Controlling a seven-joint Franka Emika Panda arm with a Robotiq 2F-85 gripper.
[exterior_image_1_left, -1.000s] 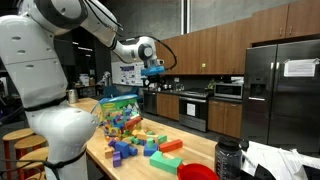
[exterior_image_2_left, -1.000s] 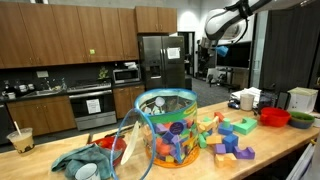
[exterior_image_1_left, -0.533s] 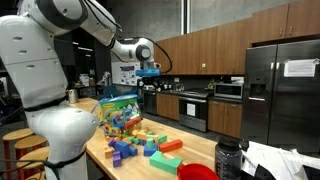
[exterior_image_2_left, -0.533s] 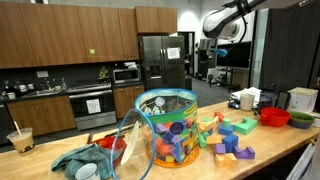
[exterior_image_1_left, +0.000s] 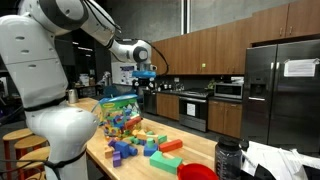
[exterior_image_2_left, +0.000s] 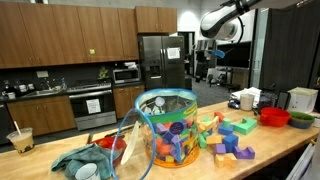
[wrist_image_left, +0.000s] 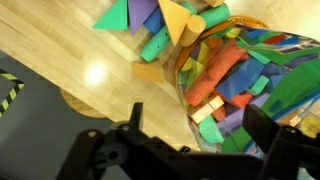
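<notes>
Wrist view: gripper (wrist_image_left: 200, 132), fingers (wrist_image_left: 134, 118) spread wide and empty, above clear tub (wrist_image_left: 300, 40) of foam blocks (wrist_image_left: 235, 75), right side cut off; loose blocks (wrist_image_left: 150, 20) on table (wrist_image_left: 60, 55) cropped at top.

Pincer (exterior_image_2_left: 207, 45) hangs high up; clear tub of foam blocks (exterior_image_2_left: 167, 125) sits well below it, loose blocks (exterior_image_2_left: 228, 137) beside on tabletop (exterior_image_2_left: 285, 138).

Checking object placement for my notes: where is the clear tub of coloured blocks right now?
The clear tub stands on the wooden counter in both exterior views, loose blocks scattered beside it; the open gripper hangs high above it.
</notes>
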